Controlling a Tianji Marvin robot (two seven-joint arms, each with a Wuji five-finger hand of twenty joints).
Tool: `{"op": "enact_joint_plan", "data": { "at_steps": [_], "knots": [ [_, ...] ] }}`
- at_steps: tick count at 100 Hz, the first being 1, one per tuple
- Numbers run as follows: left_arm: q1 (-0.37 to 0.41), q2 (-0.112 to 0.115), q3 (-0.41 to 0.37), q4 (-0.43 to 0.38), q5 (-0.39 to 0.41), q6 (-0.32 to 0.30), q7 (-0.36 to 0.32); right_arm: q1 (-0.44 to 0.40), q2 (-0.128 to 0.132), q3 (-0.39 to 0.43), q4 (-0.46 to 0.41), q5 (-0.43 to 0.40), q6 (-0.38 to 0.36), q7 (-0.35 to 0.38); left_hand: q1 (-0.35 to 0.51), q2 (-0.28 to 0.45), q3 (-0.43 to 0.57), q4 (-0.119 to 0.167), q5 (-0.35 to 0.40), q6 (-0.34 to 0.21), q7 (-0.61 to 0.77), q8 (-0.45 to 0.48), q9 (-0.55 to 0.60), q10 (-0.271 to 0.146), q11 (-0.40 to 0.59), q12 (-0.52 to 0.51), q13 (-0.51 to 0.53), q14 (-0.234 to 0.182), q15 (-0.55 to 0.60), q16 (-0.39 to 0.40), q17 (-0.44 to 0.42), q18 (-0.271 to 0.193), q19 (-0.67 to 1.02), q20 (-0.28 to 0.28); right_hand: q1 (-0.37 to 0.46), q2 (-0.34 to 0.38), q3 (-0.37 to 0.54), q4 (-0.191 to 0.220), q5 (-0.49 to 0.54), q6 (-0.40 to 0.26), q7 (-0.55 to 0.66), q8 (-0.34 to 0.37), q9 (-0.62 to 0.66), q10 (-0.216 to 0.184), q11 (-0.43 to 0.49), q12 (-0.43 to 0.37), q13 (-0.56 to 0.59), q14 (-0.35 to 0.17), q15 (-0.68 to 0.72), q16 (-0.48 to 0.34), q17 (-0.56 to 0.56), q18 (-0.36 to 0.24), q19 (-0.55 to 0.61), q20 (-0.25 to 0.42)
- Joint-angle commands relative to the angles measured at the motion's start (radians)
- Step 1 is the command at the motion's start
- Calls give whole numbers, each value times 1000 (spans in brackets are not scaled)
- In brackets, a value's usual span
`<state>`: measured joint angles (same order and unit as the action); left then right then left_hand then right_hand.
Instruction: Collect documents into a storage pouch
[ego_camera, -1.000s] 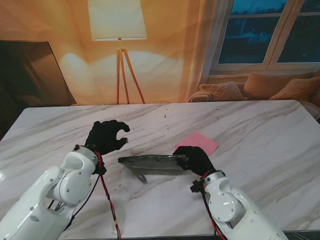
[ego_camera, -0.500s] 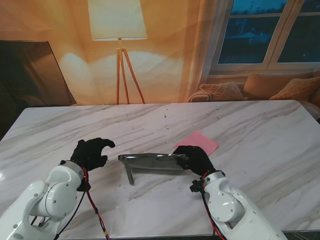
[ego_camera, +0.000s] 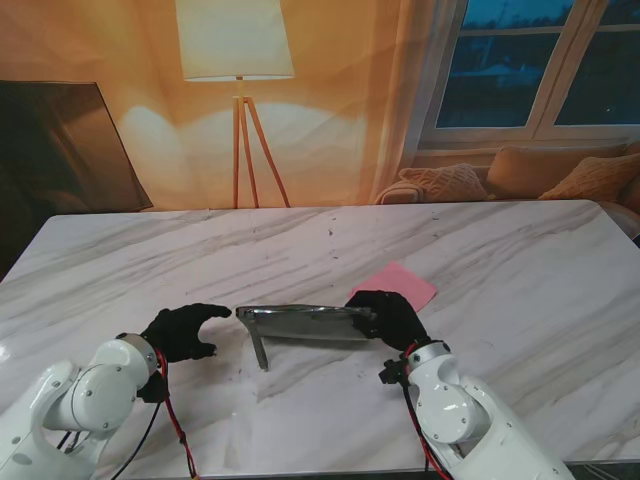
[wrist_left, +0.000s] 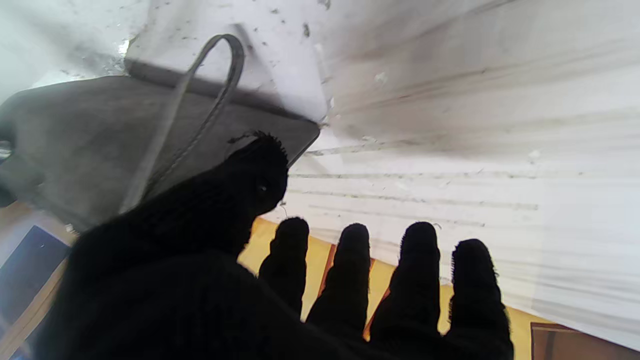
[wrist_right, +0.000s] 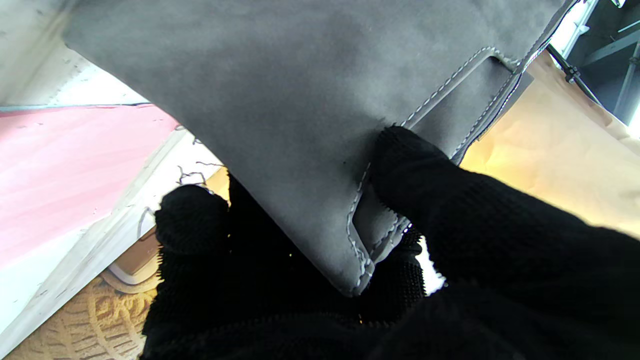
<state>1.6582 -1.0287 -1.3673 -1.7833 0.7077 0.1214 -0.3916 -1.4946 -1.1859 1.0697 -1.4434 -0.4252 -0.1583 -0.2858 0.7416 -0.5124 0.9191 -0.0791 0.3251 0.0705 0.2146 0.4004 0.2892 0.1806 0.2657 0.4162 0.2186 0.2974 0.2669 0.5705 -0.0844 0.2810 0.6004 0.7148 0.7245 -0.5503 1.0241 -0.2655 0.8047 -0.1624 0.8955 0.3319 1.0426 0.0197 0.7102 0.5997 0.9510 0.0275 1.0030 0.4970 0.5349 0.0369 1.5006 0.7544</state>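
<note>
From the stand camera I see my right hand (ego_camera: 392, 316) closed on one end of the flat grey felt pouch (ego_camera: 305, 323), thumb on one face and fingers behind the other, holding it lifted edge-on over the white marble surface (ego_camera: 500, 260); the right wrist view confirms the pinch, with the thumb pressed beside a line of pale stitching near the pouch's corner (wrist_right: 350, 250). A thin grey loop strap (ego_camera: 260, 350) hangs from the pouch's left end down toward the surface, and in the left wrist view that strap (wrist_left: 200, 100) curves across the pouch's dark face. My left hand (ego_camera: 185, 331) sits just left of the pouch's free end, holding nothing, fingers spread and thumb reaching toward the pouch without touching it that I can make out. The pink sheet of paper (ego_camera: 400, 283) lies flat on the surface just beyond my right hand, partly covered by it from the stand's angle; in the right wrist view the pink sheet (wrist_right: 65, 170) shows past the edge of the pouch. Between the left hand and the pink sheet stand the pouch itself and my right hand. Behind the surface are a floor lamp with a white shade and wooden tripod legs (ego_camera: 238, 60), a window (ego_camera: 540, 60), and orange cushions (ego_camera: 560, 170) on a sofa.
</note>
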Motion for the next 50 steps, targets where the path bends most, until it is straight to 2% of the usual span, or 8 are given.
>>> {"op": "enact_joint_plan", "data": {
  "at_steps": [1,11,21,50],
  "knots": [
    [-20,-1,12,38,-13,-17,-11,-3,-2,0,-6,2,8,19,-31,-27,-23,-19,-44,-27,-7,-11,-51,-25,-5,-17,-39,-22,-26,-18,-17,-7,-33,18,65,82,-8,26,67,-45,76,39,19,10,35,16,62,-20,54,28,2,-32,33,4],
    [-57,-6,36,100,-62,-47,19,-4,-2,1,-8,7,12,25,-32,-40,-13,-21,-58,-23,-17,-15,-58,-56,-14,-32,-29,-34,-41,-33,-5,-14,-27,35,65,84,-9,26,67,-44,76,39,16,9,34,15,58,-20,52,28,-3,-32,28,2],
    [-95,-17,71,154,-104,-54,69,-4,-2,2,-9,7,12,25,-38,-50,6,-27,-62,-20,-19,-18,-59,-69,-9,-44,-29,-46,-56,-54,-8,-21,-40,24,64,84,-11,25,64,-44,76,40,16,9,33,15,58,-21,51,27,-3,-31,27,0],
    [-193,-49,159,270,-174,-94,204,-5,-1,4,-11,12,10,29,-10,-39,29,-26,-42,-15,6,-16,-28,-66,26,-46,-21,-61,-43,-70,2,-30,-31,10,62,83,-12,24,64,-44,79,40,17,10,33,14,60,-25,49,26,-4,-32,25,-3]
  ]
}}
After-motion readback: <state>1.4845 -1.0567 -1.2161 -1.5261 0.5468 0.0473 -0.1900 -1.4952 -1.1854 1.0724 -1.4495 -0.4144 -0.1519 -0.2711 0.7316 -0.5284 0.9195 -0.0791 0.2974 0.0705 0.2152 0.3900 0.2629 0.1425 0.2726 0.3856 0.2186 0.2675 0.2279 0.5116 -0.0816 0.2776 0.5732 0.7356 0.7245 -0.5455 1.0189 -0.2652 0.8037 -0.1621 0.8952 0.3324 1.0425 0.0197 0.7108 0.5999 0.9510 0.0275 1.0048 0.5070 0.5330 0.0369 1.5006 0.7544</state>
